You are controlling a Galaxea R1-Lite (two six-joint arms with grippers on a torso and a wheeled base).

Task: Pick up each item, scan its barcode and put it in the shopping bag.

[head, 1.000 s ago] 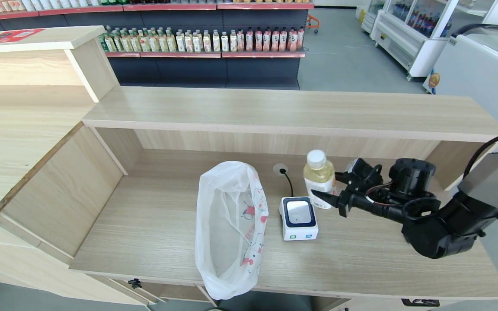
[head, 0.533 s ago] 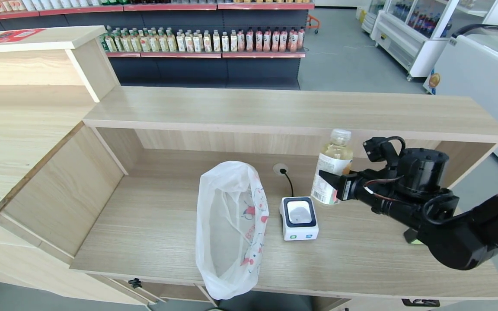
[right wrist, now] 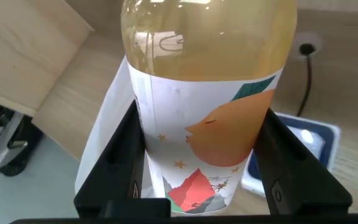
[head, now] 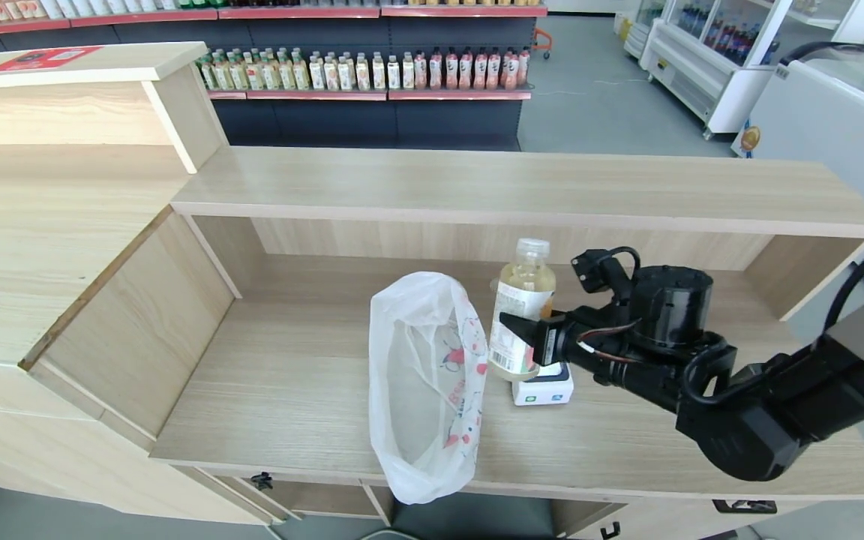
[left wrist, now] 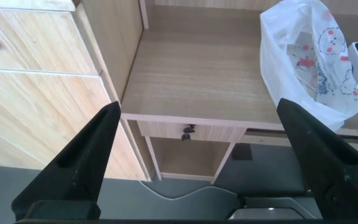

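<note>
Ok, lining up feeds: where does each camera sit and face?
Head view: on the head, facing forward and down at the counter; right arm shows, right gripper shut on the bottle above the scanner.
Left wrist view: on the left wrist, facing the counter's front edge and bag; left gripper open.
Right wrist view: on the right wrist, close on the bottle; fingers show.
Shared: bag, head and left wrist views.

bottle [head: 523, 289]: pale yellow liquid, white label, orange print
shopping bag [head: 417, 375]: translucent white, red print
bench [head: 289, 375]: light woodgrain
</note>
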